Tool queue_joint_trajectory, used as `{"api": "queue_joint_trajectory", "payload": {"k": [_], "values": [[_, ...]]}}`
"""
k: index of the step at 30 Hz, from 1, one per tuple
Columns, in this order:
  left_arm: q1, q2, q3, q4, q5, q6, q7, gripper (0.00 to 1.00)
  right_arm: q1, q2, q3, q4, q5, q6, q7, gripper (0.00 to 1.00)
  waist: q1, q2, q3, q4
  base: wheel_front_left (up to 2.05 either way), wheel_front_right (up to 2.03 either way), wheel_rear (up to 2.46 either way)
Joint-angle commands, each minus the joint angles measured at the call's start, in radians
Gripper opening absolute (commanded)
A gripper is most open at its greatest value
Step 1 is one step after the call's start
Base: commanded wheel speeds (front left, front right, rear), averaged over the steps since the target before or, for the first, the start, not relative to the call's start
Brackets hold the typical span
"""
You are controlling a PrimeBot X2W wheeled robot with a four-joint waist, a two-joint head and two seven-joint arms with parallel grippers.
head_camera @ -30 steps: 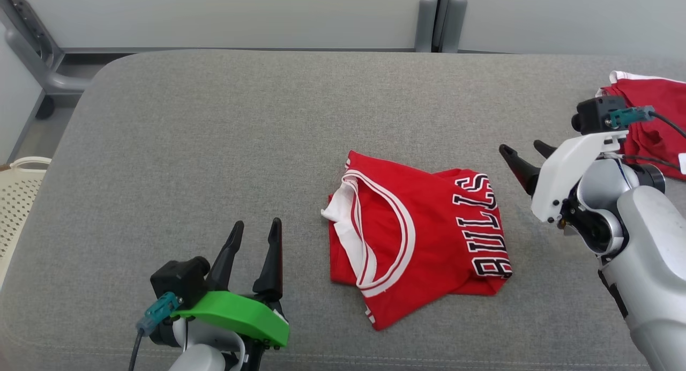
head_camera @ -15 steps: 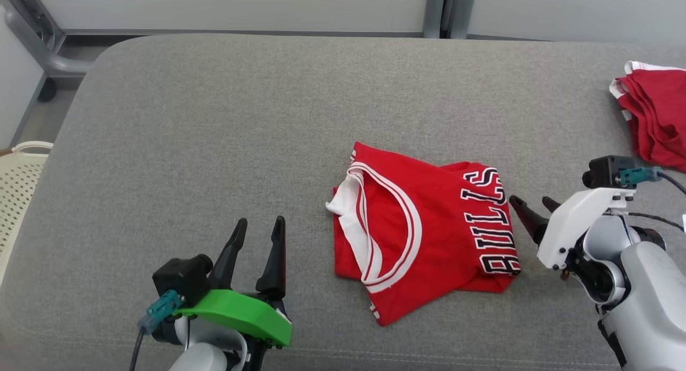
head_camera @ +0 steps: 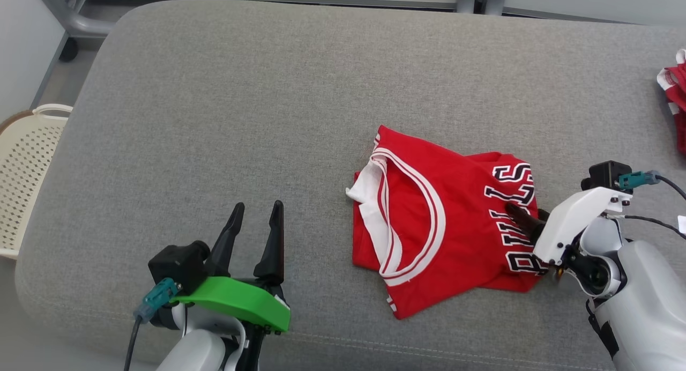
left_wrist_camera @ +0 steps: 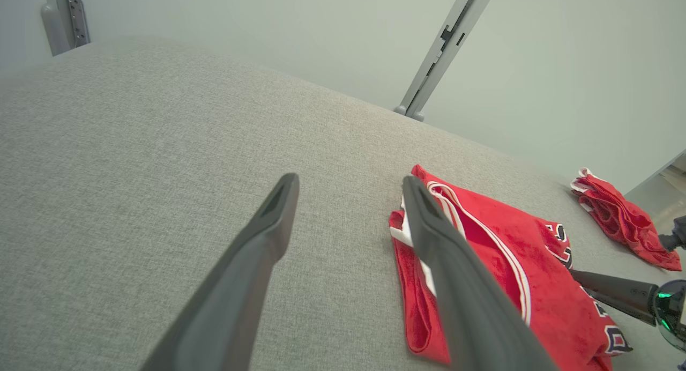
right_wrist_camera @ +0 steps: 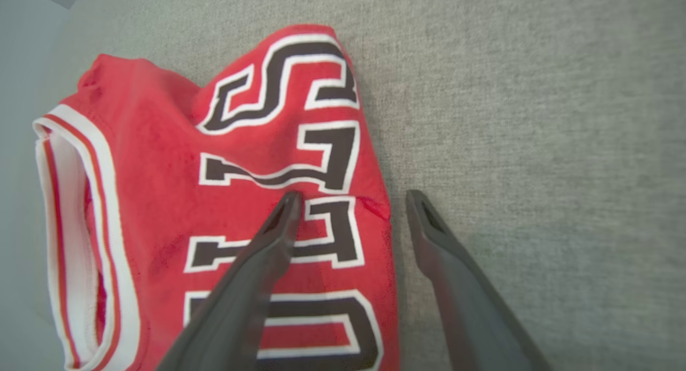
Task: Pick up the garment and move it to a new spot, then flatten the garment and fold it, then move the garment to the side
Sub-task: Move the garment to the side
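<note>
Since the red basketball jersey with its white-trimmed neckline and black-and-white lettering (head_camera: 429,242) lies folded into a compact packet a little right of the middle of the grey padded fabric surface (head_camera: 214,119), I judge the step in hand to be the last 1: taking it to the side. My right gripper (right_wrist_camera: 353,197) stands spread wide and holds nothing. 1 finger is over the lettering and the other over bare grey just beyond the jersey's right edge, so that edge runs between them; whether either touches cloth I cannot tell. To do this well I should sink until the outer finger slips under every layer, then close on the whole stack. Pinching only the top layer would likely peel the fold open as I pull. A low, slow carry with the packet level should keep the folds. My left gripper (head_camera: 258,206), also spread and empty, hovers well apart on the jersey's other side; it could steady the neckline if layers slip. Another crumpled red garment (left_wrist_camera: 621,221) lies far right, so I should stop short of it.
</note>
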Motion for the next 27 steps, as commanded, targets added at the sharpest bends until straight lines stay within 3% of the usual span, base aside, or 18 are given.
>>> {"api": "queue_joint_trajectory", "payload": {"k": [1,3,4,5,6,7,8,9,18,27], "values": [[-0.015,0.005,0.001,0.001,0.003,0.001,-0.004,1.0,-0.011,0.005,0.009,0.008,0.015,0.0,0.008,1.0,0.0,-0.0001,0.015,0.014,0.0,0.0,0.0],[-0.019,0.004,0.001,0.003,0.004,0.001,-0.006,1.0,-0.021,0.007,0.021,0.027,0.041,0.0,0.022,1.0,0.0,-0.0001,0.02,0.019,0.0,0.0,0.0],[-0.022,0.003,0.0,0.004,0.004,0.001,-0.006,1.0,-0.027,0.006,0.031,0.031,0.05,0.0,0.028,0.94,0.0,-0.0001,0.022,0.021,0.0,0.0,0.0],[-0.024,0.003,0.0,0.005,0.004,0.001,-0.007,1.0,-0.032,0.002,0.04,0.037,0.055,0.0,0.028,0.58,0.0,-0.0001,0.023,0.023,0.0,0.0,0.0],[-0.026,0.002,0.0,0.006,0.004,0.001,-0.008,1.0,-0.038,-0.002,0.051,0.041,0.06,0.0,0.026,0.4,0.0,-0.0001,0.025,0.026,0.0,0.0,0.0],[-0.027,0.0,-0.001,0.007,0.004,0.001,-0.008,1.0,-0.043,-0.006,0.065,0.042,0.069,0.0,0.027,0.28,0.0,-0.0001,0.026,0.027,0.0,0.0,0.0],[-0.027,0.0,-0.001,0.008,0.004,0.0,-0.008,1.0,-0.048,-0.01,0.076,0.04,0.075,0.0,0.022,0.09,0.0,-0.0001,0.026,0.028,0.0,0.0,0.0],[-0.027,-0.001,-0.001,0.01,0.004,0.0,-0.009,1.0,-0.052,-0.016,0.085,0.04,0.079,0.0,0.016,0.0,0.0,-0.0001,0.025,0.029,0.0,0.0,0.0],[-0.012,-0.001,0.006,0.011,-0.004,0.004,-0.017,1.0,-0.104,-0.088,0.141,0.011,0.118,0.0,-0.001,0.0,0.0,-0.0001,0.011,-0.001,0.0,0.0,0.0],[-0.004,-0.004,0.002,0.008,-0.006,0.005,-0.021,1.0,-0.17,-0.167,0.114,-0.025,0.094,0.0,0.023,0.0,0.0,-0.0001,-0.002,-0.058,0.0,0.0,0.0]]}}
